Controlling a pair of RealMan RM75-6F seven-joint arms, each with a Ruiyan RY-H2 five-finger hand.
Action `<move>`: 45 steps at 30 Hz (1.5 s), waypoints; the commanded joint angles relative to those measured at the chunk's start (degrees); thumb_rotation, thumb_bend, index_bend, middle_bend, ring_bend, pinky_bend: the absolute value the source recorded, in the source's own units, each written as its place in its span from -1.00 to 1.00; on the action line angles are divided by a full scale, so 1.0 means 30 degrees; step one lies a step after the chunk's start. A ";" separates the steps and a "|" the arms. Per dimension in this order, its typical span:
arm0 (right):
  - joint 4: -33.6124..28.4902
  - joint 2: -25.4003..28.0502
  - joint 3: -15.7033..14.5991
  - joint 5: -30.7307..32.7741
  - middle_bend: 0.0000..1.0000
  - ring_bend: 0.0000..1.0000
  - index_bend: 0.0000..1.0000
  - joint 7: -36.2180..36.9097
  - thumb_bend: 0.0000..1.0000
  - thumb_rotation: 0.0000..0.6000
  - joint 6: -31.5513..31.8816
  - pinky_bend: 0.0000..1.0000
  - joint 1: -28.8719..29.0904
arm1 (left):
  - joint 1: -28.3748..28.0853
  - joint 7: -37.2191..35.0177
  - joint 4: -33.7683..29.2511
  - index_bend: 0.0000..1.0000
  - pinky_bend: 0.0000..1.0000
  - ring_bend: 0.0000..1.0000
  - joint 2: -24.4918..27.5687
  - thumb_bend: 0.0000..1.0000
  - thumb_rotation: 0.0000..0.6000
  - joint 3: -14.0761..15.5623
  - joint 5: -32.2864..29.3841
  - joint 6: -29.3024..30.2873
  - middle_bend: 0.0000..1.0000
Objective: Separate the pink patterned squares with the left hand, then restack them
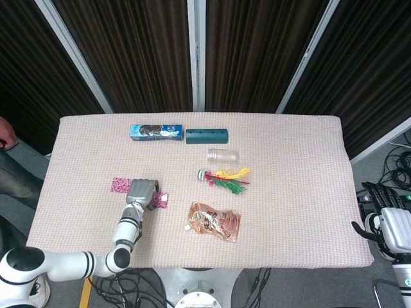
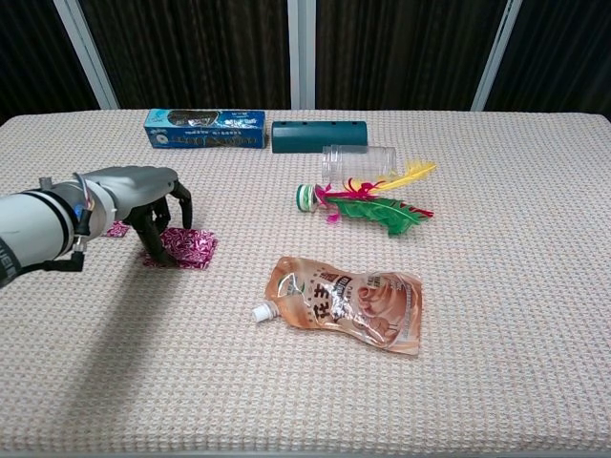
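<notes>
Head view: left hand [image 1: 142,192] palm-down on the table [image 1: 295,154], covering most of the pink patterned squares [image 1: 162,200]; one pink edge just left of it, another at its right. Right hand [image 1: 387,224] off the table edge, fingers apart, empty.

Chest view: left hand [image 2: 145,196] arched, fingertips [image 2: 153,250] pressing one pink square [image 2: 187,247]; another square [image 2: 117,229] peeking behind. Actual grasp: cannot tell.

Robot hand [image 2: 143,196] over squares [image 2: 186,247] (stacked, seemingly).
</notes>
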 commanded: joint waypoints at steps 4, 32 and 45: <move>-0.0010 0.0012 0.0001 0.0041 -0.83 -0.95 -0.80 -0.0014 -0.75 1.00 0.0004 -1.00 -0.0023 | -0.0092 0.0172 -0.0018 -0.08 0.98 0.83 0.0008 -0.49 1.00 -0.0015 -0.0129 -0.0183 0.77; -0.0118 0.0279 0.0242 0.0013 -0.83 -0.95 -0.80 -0.0024 -0.75 1.00 0.0247 -1.00 0.0026 | 0.1305 -0.1716 0.0524 -0.26 0.98 0.83 0.2552 -0.51 1.00 0.0605 0.1494 -0.0681 0.76; -0.0858 0.0781 0.0495 -0.0037 -0.83 -0.95 -0.80 -0.0612 -0.74 1.00 0.0321 -1.00 0.0251 | 0.2296 -0.3617 0.4080 -0.26 0.98 0.83 0.1965 -0.52 1.00 0.1177 0.2342 -0.2797 0.76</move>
